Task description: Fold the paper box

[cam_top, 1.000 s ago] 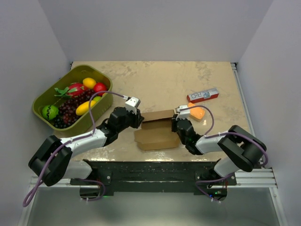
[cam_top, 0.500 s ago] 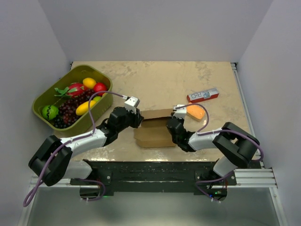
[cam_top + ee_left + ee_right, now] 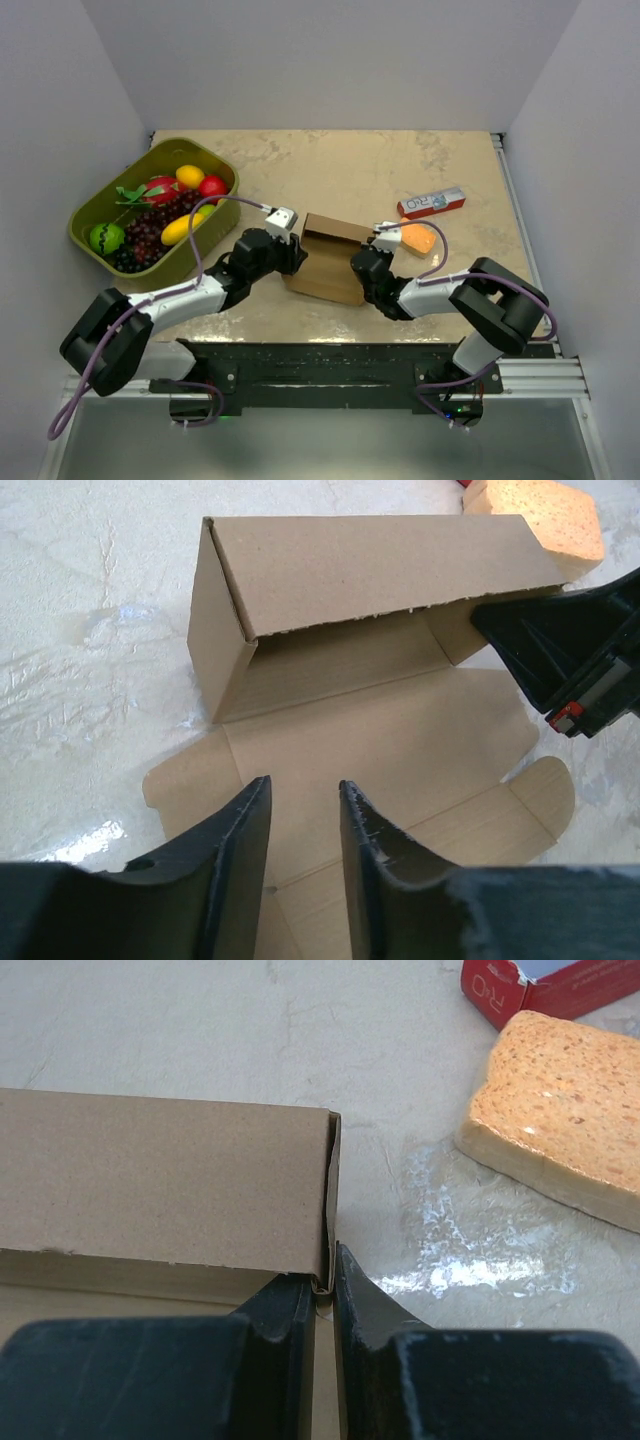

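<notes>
The paper box (image 3: 330, 262) is plain brown cardboard lying between the two arms. Its long back panel (image 3: 370, 570) stands raised and leans over the flat base sheet (image 3: 400, 730), with one end wall folded up at the left. My right gripper (image 3: 322, 1268) is shut on the thin edge of the box's right end flap, at the corner of the raised panel (image 3: 160, 1175). My left gripper (image 3: 303, 785) hovers low over the flat sheet's near left part, its jaws apart with nothing between them. From above, the left gripper (image 3: 297, 255) sits at the box's left side and the right gripper (image 3: 362, 262) at its right.
An orange sponge block (image 3: 417, 239) lies just right of the box, close to the right gripper. A red-and-white carton (image 3: 431, 203) lies behind it. A green tray (image 3: 178, 262) of toy fruit stands at the far left.
The right gripper has turned the whole box clockwise, so its left end has swung toward the back. The left gripper's jaws have widened a little.
</notes>
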